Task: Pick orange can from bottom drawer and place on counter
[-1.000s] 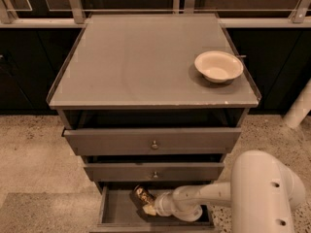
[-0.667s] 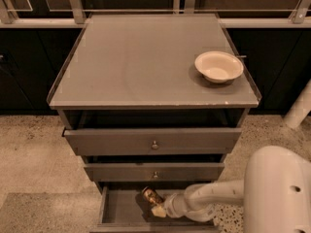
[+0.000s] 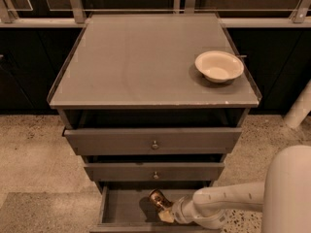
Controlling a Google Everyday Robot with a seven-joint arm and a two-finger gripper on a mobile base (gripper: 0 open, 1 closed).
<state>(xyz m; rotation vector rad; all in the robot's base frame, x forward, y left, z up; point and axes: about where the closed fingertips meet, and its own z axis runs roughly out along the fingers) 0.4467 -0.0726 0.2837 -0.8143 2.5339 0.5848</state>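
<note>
The bottom drawer (image 3: 121,210) stood pulled out, the farthest forward of the three drawers of the cabinet. Its flat grey floor was visible on the left side.

The gripper (image 3: 163,209) was inside the bottom drawer, right of its centre. It entered from the right on a white arm (image 3: 228,200) that ran nearly level above the front right part of the drawer. The arm's large white body filled the lower right corner of the view.

The claw was pinching the can (image 3: 156,198). The can sat at the tip of the gripper and touched a pale yellowish finger pad (image 3: 166,217) below it. The can was tilted rather than upright, with its round end turned up and to the left. Its body was a shiny orange-gold colour. It was within the outline of the bottom drawer, just in front of the middle drawer (image 3: 121,171). Whether its lower end touched the drawer floor could not be determined.

The middle drawer and the top drawer (image 3: 116,141) were each slightly open. Each carried one small round knob at the centre of its front: the upper knob (image 3: 154,144) and the lower knob (image 3: 155,175).

The counter (image 3: 136,57) formed the flat grey top of the cabinet. A cream bowl (image 3: 219,66) stood upright near its right edge, towards the front. The can was well below the counter and not on it.

The cabinet stood on a speckled floor (image 3: 29,144).
</note>
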